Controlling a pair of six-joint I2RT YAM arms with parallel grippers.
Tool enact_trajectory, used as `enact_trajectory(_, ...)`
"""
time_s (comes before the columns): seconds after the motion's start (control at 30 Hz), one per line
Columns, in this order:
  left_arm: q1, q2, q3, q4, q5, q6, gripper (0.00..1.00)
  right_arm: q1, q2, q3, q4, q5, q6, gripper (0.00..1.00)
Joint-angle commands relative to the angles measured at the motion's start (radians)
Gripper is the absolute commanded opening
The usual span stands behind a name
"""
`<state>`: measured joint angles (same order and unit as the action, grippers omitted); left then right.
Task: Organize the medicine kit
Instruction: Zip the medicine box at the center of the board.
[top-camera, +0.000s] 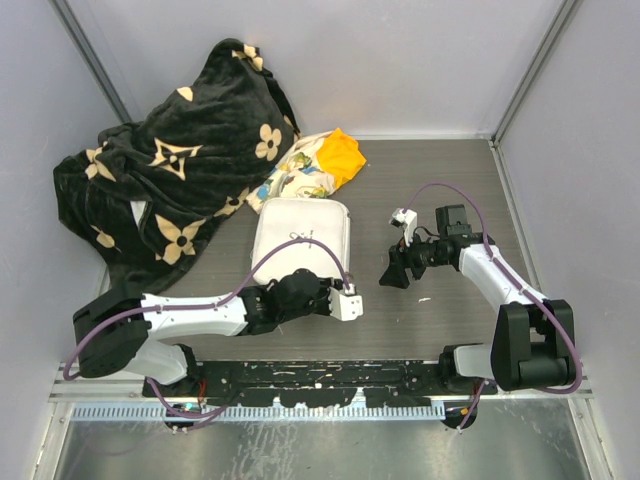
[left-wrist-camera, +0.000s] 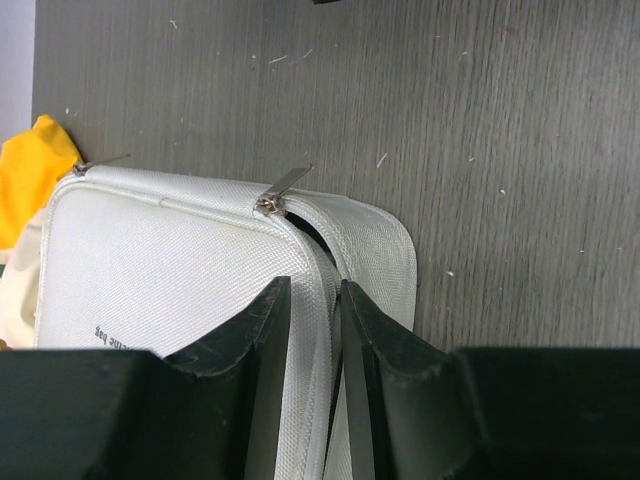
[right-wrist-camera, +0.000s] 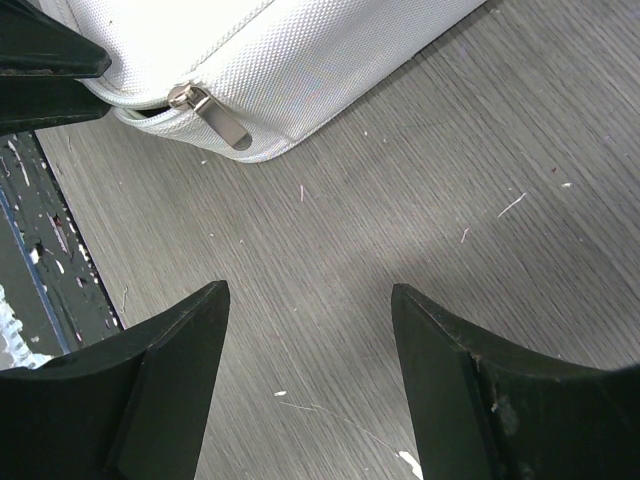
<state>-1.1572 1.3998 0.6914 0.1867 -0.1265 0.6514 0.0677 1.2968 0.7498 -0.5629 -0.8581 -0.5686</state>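
Two soft heaps are seen at the far left: a black blanket and, at its right edge, a floral-and-orange cloth; they are judged to be kept back so that the arms are not hindered. Just in front of the cloth, the kit is laid flat on the table, near the middle and within reach of both arms. Its near right edge is straddled by the left gripper, whose fingers stand only narrowly apart, with the lid's rim filling the gap between them; a pinch on that rim is judged, probably so the lid can be steadied or lifted. A zip pull is seen at the corner just beyond, with a dark slit beside it, so the zip is taken to be partly undone there. Further right, the right gripper is held wide open and empty over bare table, just beside that corner, apparently placed to take the pull or to brace the case.
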Motion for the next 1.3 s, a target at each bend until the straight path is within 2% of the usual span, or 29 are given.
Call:
enact_trajectory(0.0, 0.014, 0.0, 0.019, -0.157, 0.034, -0.042, 0.3, -0.005, -0.002, 0.032, 0.002, -0.015, -0.009, 0.72)
enact_trajectory(0.17, 0.017, -0.068, 0.068, -0.254, 0.166, -0.063, 0.44, -0.004, -0.012, 0.031, 0.018, -0.032, 0.014, 0.72)
enact_trajectory(0.33, 0.07, -0.112, 0.121, -0.35, 0.281, -0.079, 0.58, 0.006, -0.04, -0.022, 0.138, -0.122, 0.085, 0.71)
enact_trajectory(0.43, 0.119, -0.127, 0.133, -0.423, 0.35, -0.039, 0.63, 0.049, -0.026, -0.041, 0.207, -0.143, 0.115, 0.7)
enact_trajectory(0.57, 0.178, -0.23, 0.087, -0.472, 0.42, 0.009, 0.67, 0.152, 0.009, -0.043, 0.311, -0.123, 0.182, 0.7)
enact_trajectory(0.77, 0.223, -0.284, 0.07, -0.557, 0.467, 0.038, 0.66, 0.275, 0.064, -0.047, 0.444, -0.062, 0.234, 0.68)
enact_trajectory(1.0, 0.228, -0.246, 0.061, -0.556, 0.498, 0.023, 0.62, 0.335, 0.134, -0.006, 0.419, -0.044, 0.178, 0.6)
enact_trajectory(1.1, 0.229, -0.216, 0.058, -0.546, 0.511, 0.016, 0.6, 0.346, 0.147, 0.003, 0.413, -0.042, 0.172, 0.52)
enact_trajectory(1.27, 0.228, -0.177, 0.054, -0.509, 0.515, 0.014, 0.57, 0.346, 0.153, 0.029, 0.389, -0.033, 0.157, 0.33)
